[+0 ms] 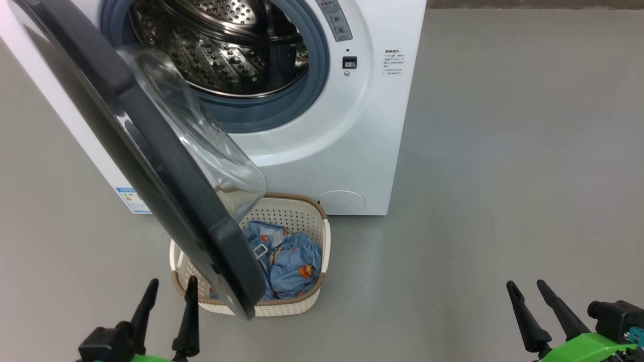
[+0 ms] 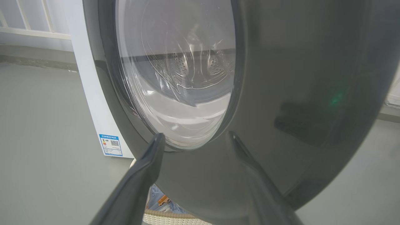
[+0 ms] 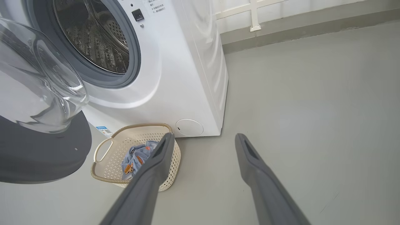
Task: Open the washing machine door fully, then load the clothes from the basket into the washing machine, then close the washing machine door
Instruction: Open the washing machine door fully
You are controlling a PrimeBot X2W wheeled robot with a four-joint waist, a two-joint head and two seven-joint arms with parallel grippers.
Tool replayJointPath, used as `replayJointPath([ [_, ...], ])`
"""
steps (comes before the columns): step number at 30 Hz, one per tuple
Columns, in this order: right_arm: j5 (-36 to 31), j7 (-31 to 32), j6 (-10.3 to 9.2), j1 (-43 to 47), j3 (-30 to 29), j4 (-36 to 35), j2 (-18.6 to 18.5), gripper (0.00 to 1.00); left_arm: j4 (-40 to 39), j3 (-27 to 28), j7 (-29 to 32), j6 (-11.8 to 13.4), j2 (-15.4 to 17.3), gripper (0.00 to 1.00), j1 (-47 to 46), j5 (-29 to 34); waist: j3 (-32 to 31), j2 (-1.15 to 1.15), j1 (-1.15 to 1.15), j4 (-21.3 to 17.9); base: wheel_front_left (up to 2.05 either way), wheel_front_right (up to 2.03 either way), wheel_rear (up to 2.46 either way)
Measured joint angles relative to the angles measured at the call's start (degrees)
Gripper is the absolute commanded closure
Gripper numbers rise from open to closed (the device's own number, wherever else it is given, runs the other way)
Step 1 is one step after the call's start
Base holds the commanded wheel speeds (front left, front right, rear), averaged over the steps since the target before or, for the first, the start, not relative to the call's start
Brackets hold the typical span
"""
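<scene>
Closest to me, my left end effector (image 1: 171, 282) and right end effector (image 1: 526, 284) sit low, fingers spread, holding nothing; just ahead of the left one, the basket (image 1: 322, 236) stands on the floor (image 1: 503, 176) at the foot of the washing machine (image 1: 352, 141), the clothes (image 1: 294, 261) bundled inside; the washing machine door (image 1: 151, 151) hangs out over the basket's left half, so I judge it only partly open; beyond, the drum (image 1: 221, 50) looks empty; loading and closing are left.

Head looks down, wrists low, all share basket (image 1: 297, 213)
</scene>
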Motion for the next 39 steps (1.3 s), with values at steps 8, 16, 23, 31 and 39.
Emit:
replayJointPath([
  [8,-0.5,0.0,0.00,0.1,-0.9,0.0,0.5,0.00,-3.1,5.4,0.0,0.0,-0.8,1.00,-0.8,-1.2,-0.9,0.00,0.00,0.3,0.00,0.00,0.00],
  [16,-1.0,0.0,0.00,0.5,-1.3,-0.4,0.6,0.00,-21.7,8.8,-0.1,1.2,-1.0,1.00,-3.7,-3.1,-1.1,0.00,0.00,0.4,0.00,0.00,0.00],
  [23,-2.0,0.0,0.00,1.2,-1.4,-0.9,0.7,0.00,-32.1,-6.7,-0.1,3.1,-1.0,1.00,-3.7,-3.0,-0.7,0.00,0.00,0.2,0.00,0.00,0.00],
  [31,-6.0,0.0,0.00,1.2,-2.5,-1.9,1.2,0.00,-16.8,-21.8,0.0,3.9,-0.8,1.00,-4.0,-7.9,0.1,0.00,0.00,-0.5,0.00,0.00,0.00],
  [39,-7.5,0.0,0.00,1.2,-3.5,-2.3,1.7,0.00,-5.9,-21.4,0.0,5.7,-0.8,1.00,-7.8,-12.0,0.4,0.00,0.00,-0.8,0.00,0.00,0.00],
])
